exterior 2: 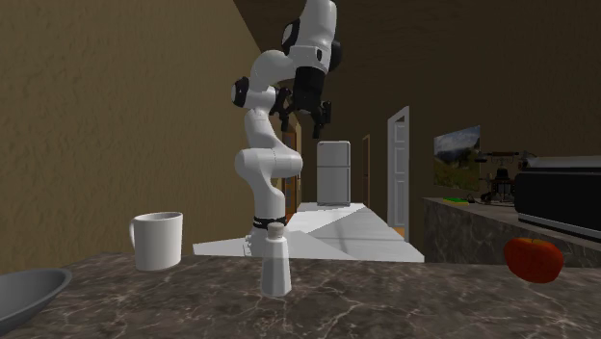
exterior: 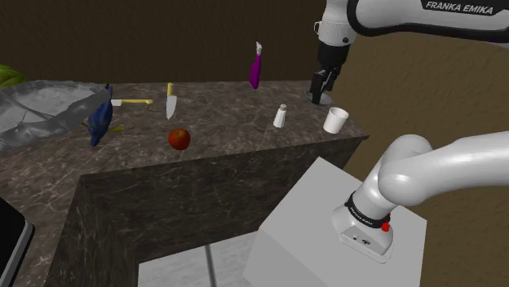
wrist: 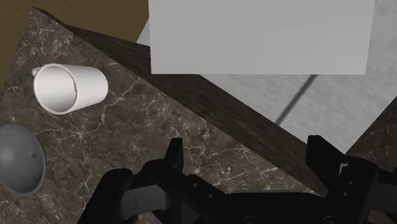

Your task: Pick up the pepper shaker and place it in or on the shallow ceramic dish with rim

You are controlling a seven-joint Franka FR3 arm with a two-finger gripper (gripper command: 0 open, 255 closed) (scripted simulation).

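Upright pepper shaker, mug (white) near

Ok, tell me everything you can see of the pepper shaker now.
The shaker is small and plain white, a body widening toward its base under a rounded cap. It stands upright on the dark marbled counter, apart from the white mug beside it. Only the counter touches it; the open end effector is clear of it.

grey dish cut by second exterior view's left edge | also cut by wrist view's edge | shoulder view: dish largely hidden behind gripper | dark flat object cut at lower-left corner, unidentifiable
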